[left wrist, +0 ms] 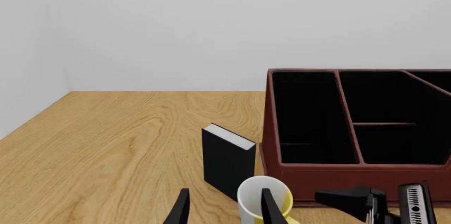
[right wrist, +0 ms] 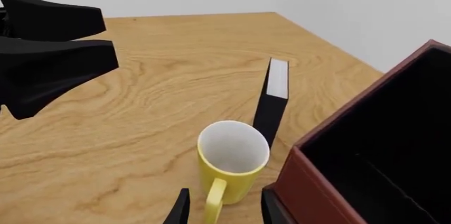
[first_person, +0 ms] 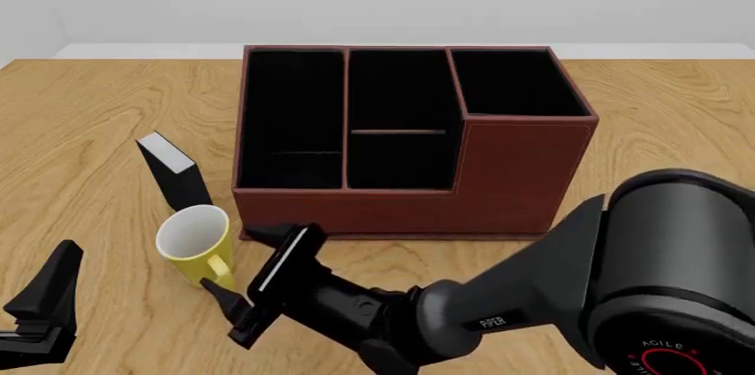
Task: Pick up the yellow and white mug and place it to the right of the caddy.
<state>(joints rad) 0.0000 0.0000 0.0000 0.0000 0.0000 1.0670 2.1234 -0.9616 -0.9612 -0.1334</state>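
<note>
At the bottom of the front view the right tool (first_person: pixel 236 295) reached leftward across the lower centre, its two fingers spread apart with nothing between them, the tips just beside the handle of the yellow and white mug (first_person: pixel 194 242). The left tool (first_person: pixel 41 304) sat in the lower left corner; only part of it showed there, though in its own wrist view its fingers stood apart and empty. The mug stood upright on the table (first_person: pixel 95 127) in the lower left of the frame, left of the caddy (first_person: pixel 408 141) and close to its front left corner. Just behind the mug a thin black book-like box (first_person: pixel 171 167) stood on end. The caddy filled the centre.

The step in hand looked like the approach to the grasp. The next move probably called for bringing the fingers around the handle or wall, closing, lifting, and carrying the mug past the caddy's front.

On the right arm's housing, white letters read "PIPER" and, partly, "AGILE".
</note>
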